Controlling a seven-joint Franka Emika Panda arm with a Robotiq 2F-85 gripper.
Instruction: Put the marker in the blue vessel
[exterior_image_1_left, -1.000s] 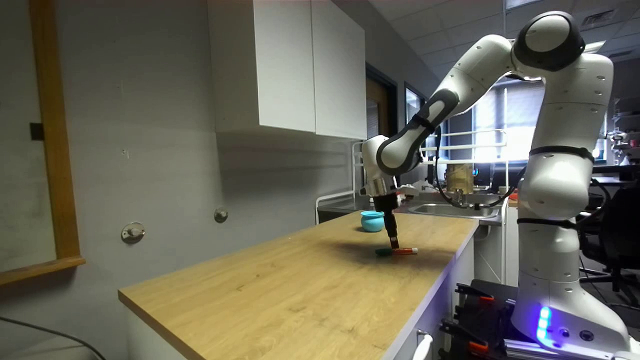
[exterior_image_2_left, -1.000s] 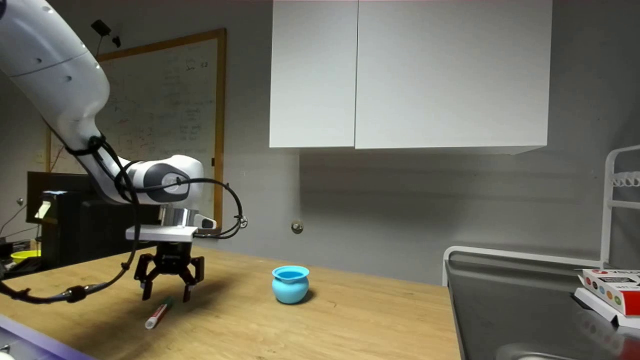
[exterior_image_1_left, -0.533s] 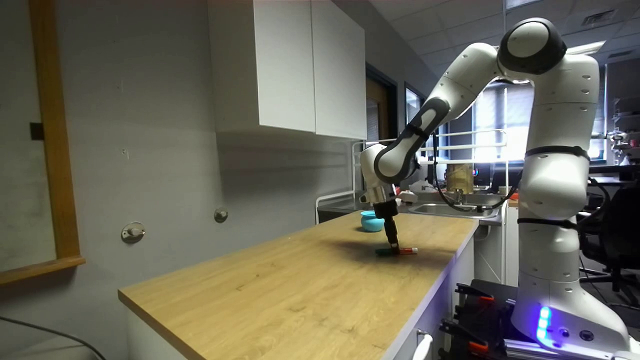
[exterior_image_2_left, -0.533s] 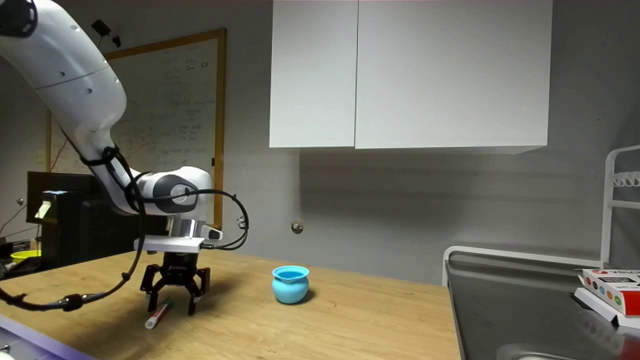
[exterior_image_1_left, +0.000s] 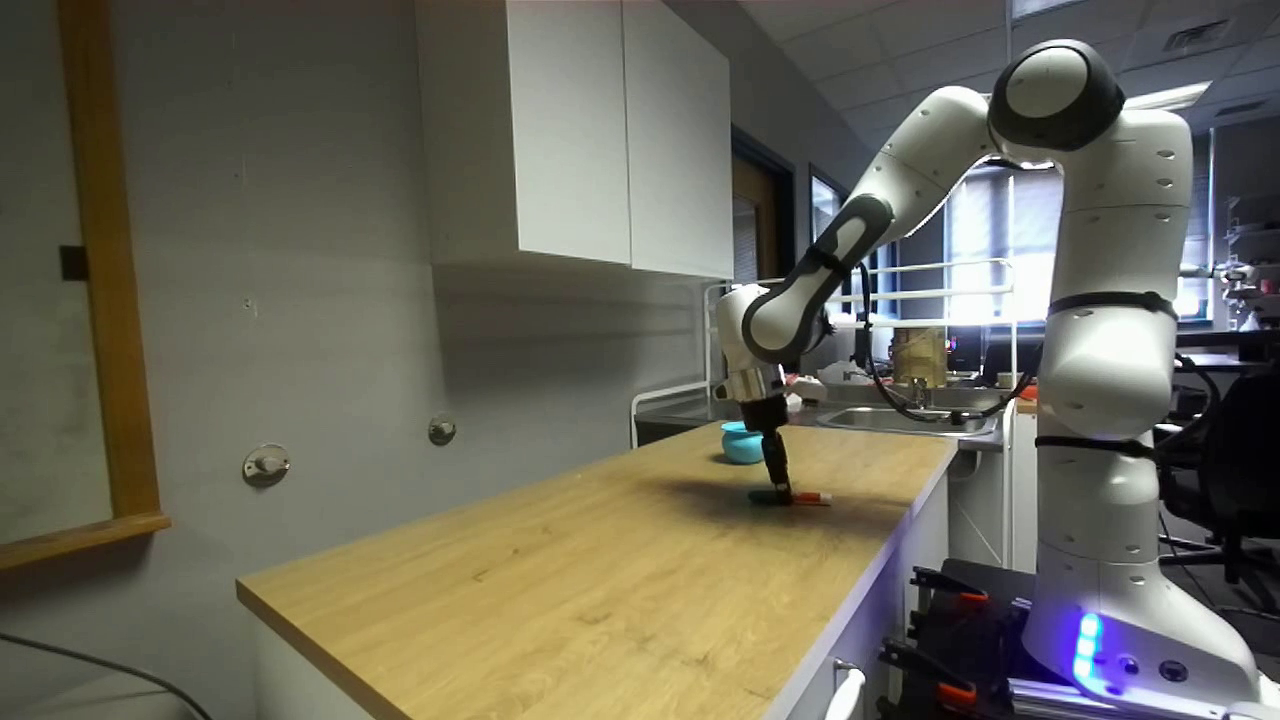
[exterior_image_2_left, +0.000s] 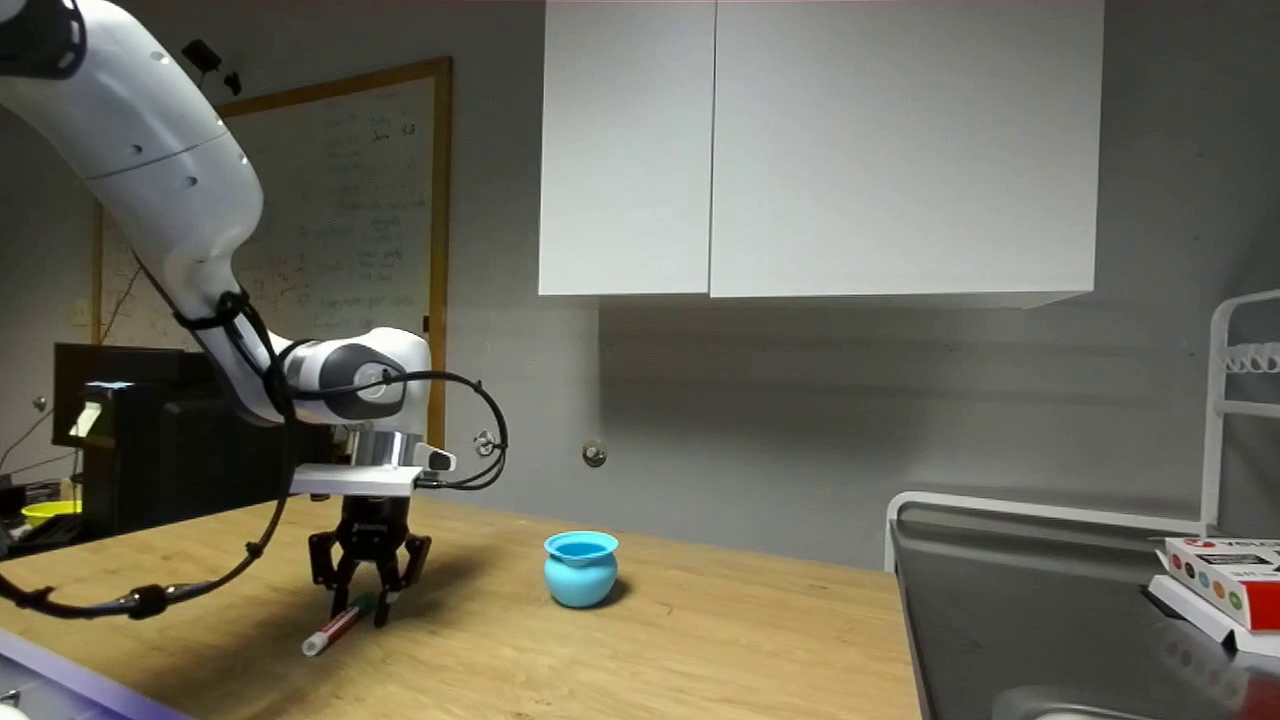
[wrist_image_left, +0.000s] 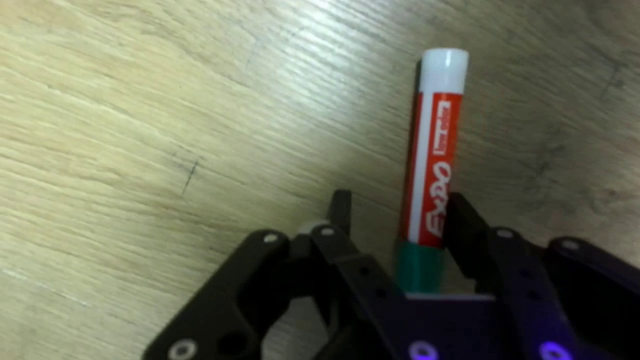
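The black two-finger gripper (wrist_image_left: 398, 210) is low over the light wood-patterned surface (exterior_image_2_left: 720, 640), at the end of a white and grey robot arm (exterior_image_1_left: 930, 140). Its fingers (wrist_image_left: 341, 212) stand moderately apart. Between them, the white, red and green cylindrical marker (wrist_image_left: 434, 165) lies flat on the surface, and the space is wider than its body. In the wrist view, the finger at the picture's right is just beside the red part; whether it touches, I cannot tell. Toward the finger at the picture's left, a strip of bare surface is visible. The end of the green cap is hidden behind the gripper, and the large white letters on the label read "EXPO".

In both exterior views, the light blue round vessel (exterior_image_2_left: 580, 578) with a flared rim stands upright on the surface, well apart from the marker. In an exterior view, the gripper overlaps the right edge of the vessel (exterior_image_1_left: 740, 445); its inner bottom cannot be seen. Behind the arm, a whiteboard (exterior_image_2_left: 340, 200) with a wooden frame is partly covered, and its handwriting is too small for reading. A white and red cardboard box (exterior_image_2_left: 1215, 590) is cut by the picture's edge.
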